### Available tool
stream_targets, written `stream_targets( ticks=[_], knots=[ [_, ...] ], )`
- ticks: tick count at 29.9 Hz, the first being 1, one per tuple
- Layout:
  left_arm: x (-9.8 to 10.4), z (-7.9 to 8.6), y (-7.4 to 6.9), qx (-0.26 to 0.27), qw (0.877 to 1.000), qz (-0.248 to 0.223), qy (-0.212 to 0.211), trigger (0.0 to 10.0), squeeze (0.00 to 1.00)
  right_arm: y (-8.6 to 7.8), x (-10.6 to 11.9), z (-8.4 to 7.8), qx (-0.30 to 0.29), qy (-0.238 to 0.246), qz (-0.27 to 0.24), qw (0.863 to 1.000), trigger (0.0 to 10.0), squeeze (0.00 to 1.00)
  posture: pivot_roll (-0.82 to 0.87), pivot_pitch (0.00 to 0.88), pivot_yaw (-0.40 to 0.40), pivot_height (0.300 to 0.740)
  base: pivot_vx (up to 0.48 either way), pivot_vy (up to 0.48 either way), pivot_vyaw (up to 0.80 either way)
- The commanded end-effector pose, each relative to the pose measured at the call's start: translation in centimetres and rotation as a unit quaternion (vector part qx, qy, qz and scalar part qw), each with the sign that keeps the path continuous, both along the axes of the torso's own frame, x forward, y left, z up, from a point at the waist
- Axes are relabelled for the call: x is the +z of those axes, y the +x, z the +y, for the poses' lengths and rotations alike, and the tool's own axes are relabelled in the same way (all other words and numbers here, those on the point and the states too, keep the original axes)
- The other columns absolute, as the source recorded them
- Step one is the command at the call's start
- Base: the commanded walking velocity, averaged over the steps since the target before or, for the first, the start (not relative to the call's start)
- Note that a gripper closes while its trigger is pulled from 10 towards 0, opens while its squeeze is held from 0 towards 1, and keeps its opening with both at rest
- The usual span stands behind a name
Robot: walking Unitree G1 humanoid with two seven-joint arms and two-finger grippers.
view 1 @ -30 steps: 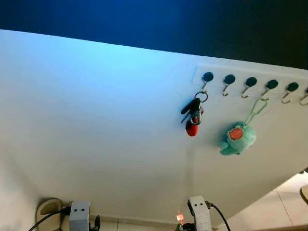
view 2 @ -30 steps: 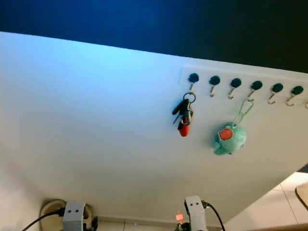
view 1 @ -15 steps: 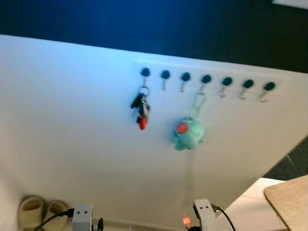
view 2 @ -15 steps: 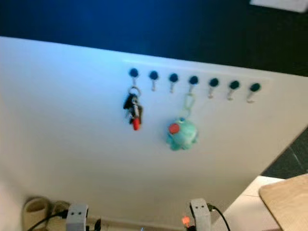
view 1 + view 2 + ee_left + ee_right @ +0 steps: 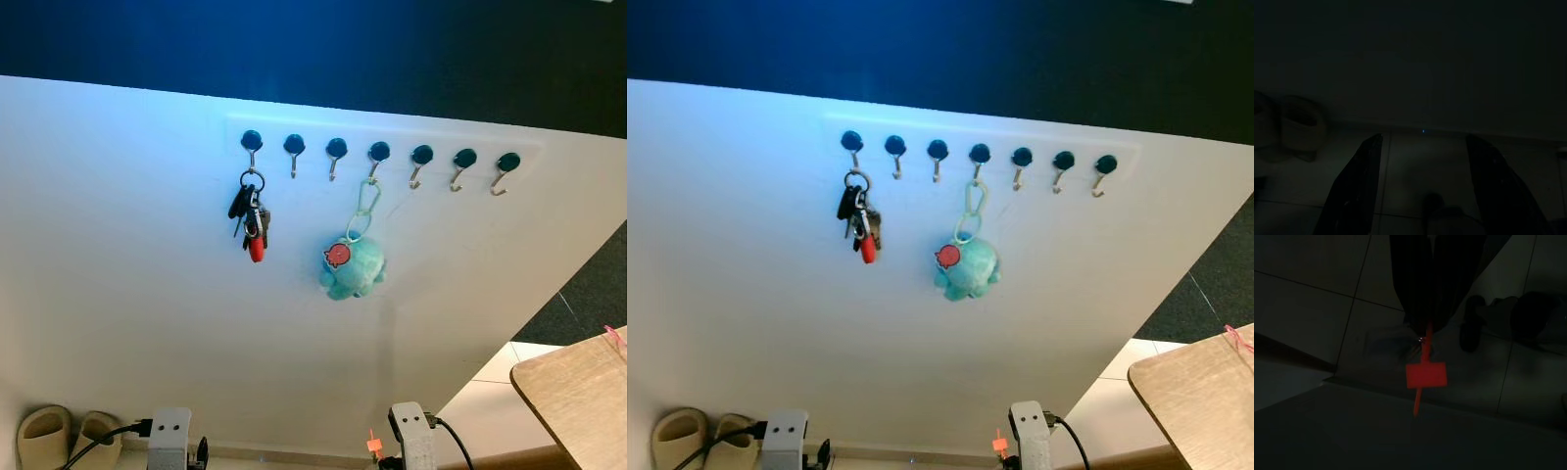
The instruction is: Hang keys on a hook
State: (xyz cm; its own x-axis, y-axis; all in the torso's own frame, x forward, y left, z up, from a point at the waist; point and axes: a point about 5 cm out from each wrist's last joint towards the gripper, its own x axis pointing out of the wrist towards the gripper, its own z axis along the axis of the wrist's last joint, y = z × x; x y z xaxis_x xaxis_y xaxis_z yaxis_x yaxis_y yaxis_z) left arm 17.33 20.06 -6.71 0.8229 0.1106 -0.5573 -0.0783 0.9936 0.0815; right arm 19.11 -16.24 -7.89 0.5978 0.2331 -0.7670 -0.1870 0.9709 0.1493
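Observation:
A white rail of several dark-knobbed hooks (image 5: pixel 421 157) runs along the white wall. A bunch of keys with a red fob (image 5: pixel 250 223) hangs from the leftmost hook (image 5: pixel 252 144). A teal plush keyring (image 5: pixel 351 266) hangs from the fourth hook. Both arms hang low under the rail. My right gripper (image 5: pixel 1424 330) is shut on a small key piece with a red tag (image 5: pixel 1425 375) dangling below it; the tag also shows beside the right wrist (image 5: pixel 372 446). My left gripper (image 5: pixel 1422 138) is open over the dark floor with nothing in it.
A pair of beige slippers (image 5: pixel 59 436) lies on the floor at the wall's foot, left. A wooden table corner (image 5: pixel 578 392) juts in at the lower right. Pale floor tiles (image 5: pixel 495 387) and a dark carpet lie right of the wall.
The camera has swung right and steadied, so the whole hook rail and the table corner are now in view. The hanging keys and plush have not moved.

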Motion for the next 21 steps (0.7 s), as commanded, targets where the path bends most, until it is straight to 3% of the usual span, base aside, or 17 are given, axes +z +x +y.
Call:
stream_targets(
  ticks=[1,3,10,21],
  knots=[
    [-0.25,0.37,-0.40,-0.009,1.000,0.017,0.007,10.0,0.00,-0.09,-0.04,-0.12,-0.006,0.000,0.001,1.000,10.0,0.00,0.08,0.042,-0.070,0.740,0.000,0.000,0.00],
    [-0.31,0.35,-0.43,-0.009,1.000,0.021,0.004,10.0,0.00,-0.10,-0.05,-0.11,-0.007,0.000,0.001,1.000,10.0,0.00,0.08,0.042,-0.070,0.740,0.000,0.000,0.00],
    [-0.25,0.23,-0.43,-0.014,1.000,0.015,0.002,10.0,0.00,-0.26,-0.14,0.03,-0.011,0.002,0.002,1.000,10.0,0.00,0.08,0.042,-0.062,0.740,0.000,0.480,0.00],
    [0.15,0.00,-0.12,-0.037,0.999,-0.005,0.002,10.0,0.00,-0.44,-0.25,0.15,-0.015,0.003,0.005,1.000,10.0,0.00,0.08,0.044,-0.057,0.740,0.000,-0.027,0.00]
  ],
)
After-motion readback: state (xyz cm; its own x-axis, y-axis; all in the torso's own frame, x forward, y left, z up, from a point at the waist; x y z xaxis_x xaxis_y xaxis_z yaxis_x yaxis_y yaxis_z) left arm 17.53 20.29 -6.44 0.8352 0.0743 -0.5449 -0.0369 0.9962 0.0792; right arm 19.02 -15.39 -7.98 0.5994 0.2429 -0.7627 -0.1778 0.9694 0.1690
